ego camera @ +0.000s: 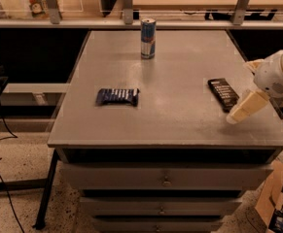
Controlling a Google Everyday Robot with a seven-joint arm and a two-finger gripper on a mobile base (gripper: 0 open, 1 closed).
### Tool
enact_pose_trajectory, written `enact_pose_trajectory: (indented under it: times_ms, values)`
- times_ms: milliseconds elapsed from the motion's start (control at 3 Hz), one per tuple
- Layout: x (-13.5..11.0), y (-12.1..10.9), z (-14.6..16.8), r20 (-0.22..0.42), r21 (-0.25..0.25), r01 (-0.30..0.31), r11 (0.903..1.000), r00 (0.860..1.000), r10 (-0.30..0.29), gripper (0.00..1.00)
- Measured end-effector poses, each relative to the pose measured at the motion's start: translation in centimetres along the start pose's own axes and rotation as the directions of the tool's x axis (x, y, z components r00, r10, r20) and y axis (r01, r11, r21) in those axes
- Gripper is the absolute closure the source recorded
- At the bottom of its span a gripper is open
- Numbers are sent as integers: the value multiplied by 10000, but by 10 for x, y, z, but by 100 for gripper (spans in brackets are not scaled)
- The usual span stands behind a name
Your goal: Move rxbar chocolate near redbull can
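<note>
The rxbar chocolate [223,94] is a flat black bar with white lettering, lying on the right side of the grey table [180,120]. The redbull can [148,38] stands upright at the table's far middle, well apart from the bar. My gripper [234,117], cream-coloured, hangs low over the table at the right. Its tip is just beside the near end of the rxbar chocolate and holds nothing that I can see.
A blue crinkled-wrapper bar [117,96] lies on the left half of the table. A shelf rail with metal posts [127,4] runs behind the table. Drawers [166,181] sit under the top. A cardboard box [277,203] stands on the floor at the lower right.
</note>
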State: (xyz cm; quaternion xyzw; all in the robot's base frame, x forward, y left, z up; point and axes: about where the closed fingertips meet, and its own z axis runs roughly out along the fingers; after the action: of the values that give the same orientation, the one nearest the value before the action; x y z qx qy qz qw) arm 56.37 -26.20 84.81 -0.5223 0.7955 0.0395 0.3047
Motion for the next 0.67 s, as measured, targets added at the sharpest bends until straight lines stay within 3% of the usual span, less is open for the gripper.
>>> enact_pose_trajectory:
  times_ms: [333,667]
  values:
    - [10,12,4,333,-187,-231,9996,9992,237,0]
    - [16,10,11,469,-286,-697,9972,9964,710,0]
